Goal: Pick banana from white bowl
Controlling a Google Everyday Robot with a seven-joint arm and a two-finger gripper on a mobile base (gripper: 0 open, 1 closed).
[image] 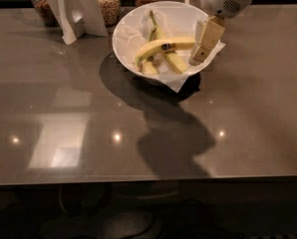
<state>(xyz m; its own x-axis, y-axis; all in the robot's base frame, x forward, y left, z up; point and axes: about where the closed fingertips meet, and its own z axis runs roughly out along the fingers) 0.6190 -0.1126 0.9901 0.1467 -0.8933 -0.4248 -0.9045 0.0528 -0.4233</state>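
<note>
The white bowl (122, 31), lined with white paper, stands at the back middle of the grey table. In it lies the long yellow banana (156, 48) with a dark blue sticker, curving left to right. A second banana (174, 61) with a greener stem lies crossed under it. My gripper (204, 43), beige below a white wrist, hangs over the bowl's right rim, just beside the right end of the stickered banana. It holds nothing that I can see.
Glass jars of grain (107, 3) stand along the back edge behind the bowl. A white folded card stand (74, 9) is at the back left. The table's front edge runs across the lower part of the view.
</note>
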